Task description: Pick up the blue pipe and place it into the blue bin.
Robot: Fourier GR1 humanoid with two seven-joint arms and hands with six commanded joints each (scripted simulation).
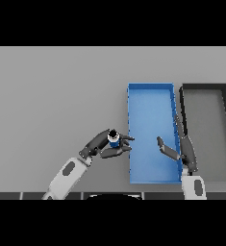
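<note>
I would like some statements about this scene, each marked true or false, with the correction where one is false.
1. The left robot hand holds the small blue pipe with a dark top. True.
2. The blue pipe already lies inside the rectangular blue bin. False: it is in the hand at the bin's left edge, not inside.
3. The right robot hand is open and holds nothing. True.
4. The dark grey rectangular bin stands to the left of the blue bin. False: it stands on the blue bin's right.
5. The right robot hand grips the pipe. False: the left one does.
</note>
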